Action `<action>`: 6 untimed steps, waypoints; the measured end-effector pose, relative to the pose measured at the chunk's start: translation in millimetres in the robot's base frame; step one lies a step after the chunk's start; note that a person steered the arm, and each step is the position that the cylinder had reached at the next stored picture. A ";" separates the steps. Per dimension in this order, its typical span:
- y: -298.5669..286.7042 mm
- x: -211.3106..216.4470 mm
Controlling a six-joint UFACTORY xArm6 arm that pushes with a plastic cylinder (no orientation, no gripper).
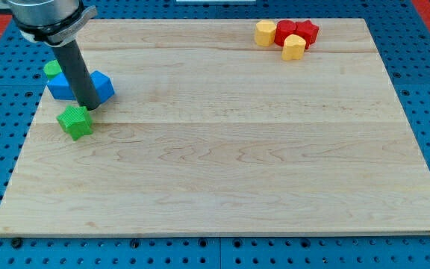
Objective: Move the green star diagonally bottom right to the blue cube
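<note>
The green star lies near the board's left edge. My tip stands just above and to the right of it, touching or nearly touching its upper right side. The dark rod rises in front of two blue blocks: a blue cube on the rod's right and a blue block on its left, partly hidden by the rod. A green round block sits just above the left blue block.
At the board's top right a cluster holds a yellow block, two red blocks and a second yellow block. The wooden board lies on a blue perforated table.
</note>
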State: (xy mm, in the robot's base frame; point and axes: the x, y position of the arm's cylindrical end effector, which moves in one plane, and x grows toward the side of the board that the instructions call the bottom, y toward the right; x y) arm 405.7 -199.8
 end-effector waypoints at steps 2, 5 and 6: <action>11.4 -3.2; -60.8 86.2; -59.2 60.8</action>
State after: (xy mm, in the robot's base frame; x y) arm 466.4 -259.0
